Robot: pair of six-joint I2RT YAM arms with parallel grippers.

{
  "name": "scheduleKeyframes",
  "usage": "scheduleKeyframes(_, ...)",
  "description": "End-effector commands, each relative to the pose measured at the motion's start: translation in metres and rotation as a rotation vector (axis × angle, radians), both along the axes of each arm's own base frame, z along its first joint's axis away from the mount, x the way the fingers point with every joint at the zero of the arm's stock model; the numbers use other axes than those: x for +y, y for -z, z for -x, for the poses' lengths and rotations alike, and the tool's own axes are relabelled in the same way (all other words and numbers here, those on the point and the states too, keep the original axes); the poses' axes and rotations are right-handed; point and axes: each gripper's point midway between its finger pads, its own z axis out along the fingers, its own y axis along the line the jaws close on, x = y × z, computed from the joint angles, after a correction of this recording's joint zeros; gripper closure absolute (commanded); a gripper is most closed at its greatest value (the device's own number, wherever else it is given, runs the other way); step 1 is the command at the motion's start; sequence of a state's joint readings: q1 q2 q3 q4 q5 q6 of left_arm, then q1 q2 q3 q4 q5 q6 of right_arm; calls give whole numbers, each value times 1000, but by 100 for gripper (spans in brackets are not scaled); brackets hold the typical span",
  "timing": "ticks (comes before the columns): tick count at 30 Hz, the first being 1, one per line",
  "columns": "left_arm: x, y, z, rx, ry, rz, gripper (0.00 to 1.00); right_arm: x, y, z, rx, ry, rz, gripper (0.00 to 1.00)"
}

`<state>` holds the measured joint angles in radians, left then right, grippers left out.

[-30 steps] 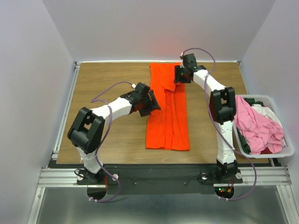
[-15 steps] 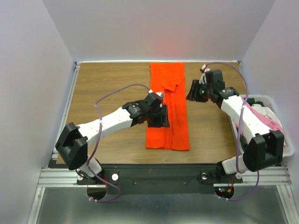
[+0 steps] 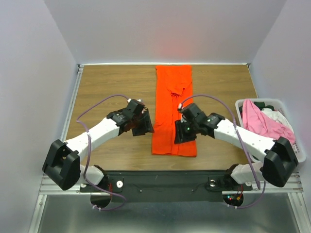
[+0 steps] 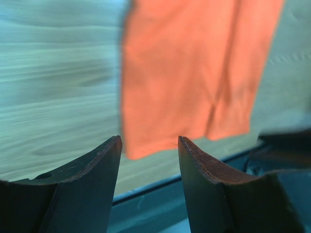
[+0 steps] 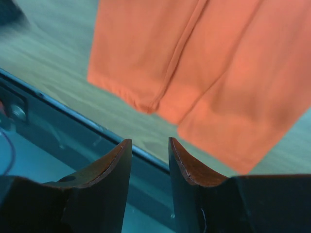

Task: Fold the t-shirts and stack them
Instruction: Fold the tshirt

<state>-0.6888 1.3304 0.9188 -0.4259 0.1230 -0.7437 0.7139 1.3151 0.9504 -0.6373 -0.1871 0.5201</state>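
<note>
The orange t-shirt (image 3: 172,97) lies flat on the wooden table, folded lengthwise into a long strip that runs from the far edge toward the near edge. My left gripper (image 3: 142,127) hovers just left of the strip's lower half, open, nothing between its fingers (image 4: 99,160). My right gripper (image 3: 182,134) hangs over the strip's lower right part, open with a narrower gap and nothing in it. Both wrist views look past the fingertips at the shirt's near hem (image 4: 146,150) (image 5: 146,104) and the table's front edge. A pink t-shirt (image 3: 262,126) lies heaped in the bin.
A white plastic bin (image 3: 297,156) stands at the table's right edge, with dark green and white cloth beside the pink one. Metal rails (image 3: 170,177) run along the near edge just below the shirt's hem. White walls close in the back and sides.
The right arm swung from the shirt's far end down to its near right part, its jaws narrowing. The left gripper moved off the shirt to its left side.
</note>
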Motion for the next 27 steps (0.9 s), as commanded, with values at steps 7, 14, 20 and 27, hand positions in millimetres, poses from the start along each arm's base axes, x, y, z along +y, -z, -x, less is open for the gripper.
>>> scheduleKeyframes(7,31,6,-4,-45,-58,-7,37,-9,58,37,75,68,343,59)
scheduleKeyframes(14,34,10,0,-44,-66,0,37,-6,68,29,58,83,393,64)
scheduleKeyframes(20,35,10,1,-44,-66,3,37,3,69,22,43,72,401,64)
scheduleKeyframes(27,34,11,2,-40,-64,9,37,5,76,24,54,66,422,65)
